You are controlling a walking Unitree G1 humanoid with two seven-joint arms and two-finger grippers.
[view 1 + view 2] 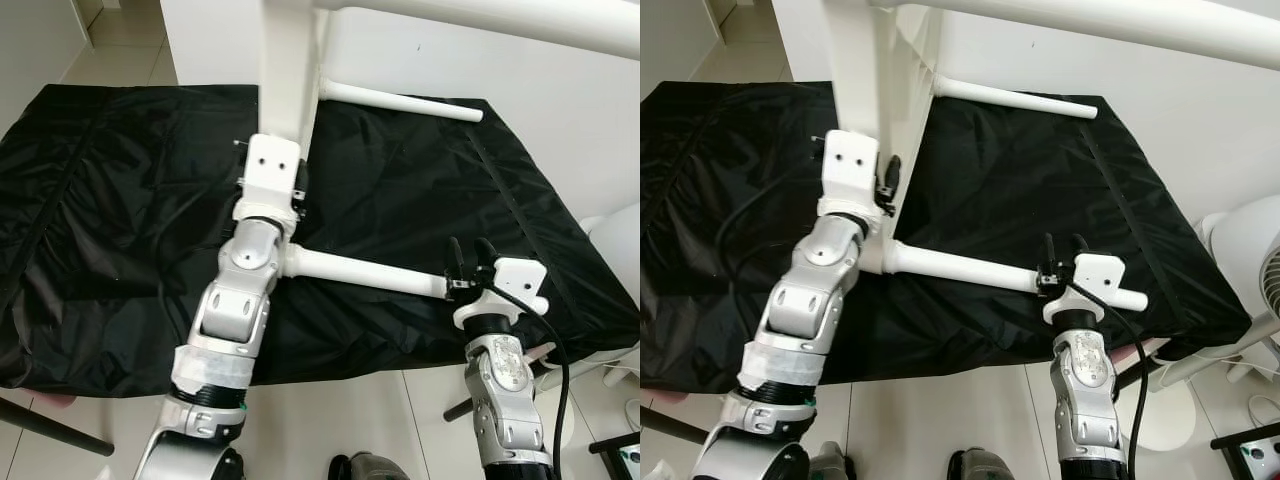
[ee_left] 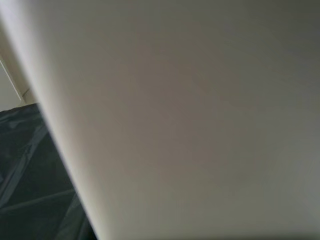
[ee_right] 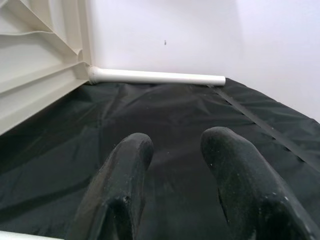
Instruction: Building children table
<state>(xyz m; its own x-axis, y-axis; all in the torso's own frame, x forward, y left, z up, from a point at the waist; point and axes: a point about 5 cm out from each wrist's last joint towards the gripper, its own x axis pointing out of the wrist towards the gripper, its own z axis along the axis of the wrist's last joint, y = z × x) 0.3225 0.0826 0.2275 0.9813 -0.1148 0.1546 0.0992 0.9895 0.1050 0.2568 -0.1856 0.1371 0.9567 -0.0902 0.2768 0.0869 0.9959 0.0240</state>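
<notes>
A white children's table stands on its side on a black cloth [image 1: 110, 200]. Its table top [image 1: 285, 70] rises upright and fills most of the left wrist view [image 2: 200, 125]. One white leg [image 1: 400, 100] sticks out at the far side along the wall. A nearer leg [image 1: 360, 268] runs right from the table's lower corner. My left gripper [image 1: 285, 185] is gripping the near edge of the table top. My right gripper [image 1: 471, 247] is open at the near leg's free end. Its fingertips [image 3: 135, 150] reach past the leg over bare cloth, holding nothing.
A white wall [image 1: 560, 110] stands close behind the cloth. A white fan [image 1: 1250, 250] is at the right, off the cloth's corner. Tiled floor [image 1: 350, 410] lies below the cloth's front edge, and a dark rod [image 1: 50, 425] crosses it at the lower left.
</notes>
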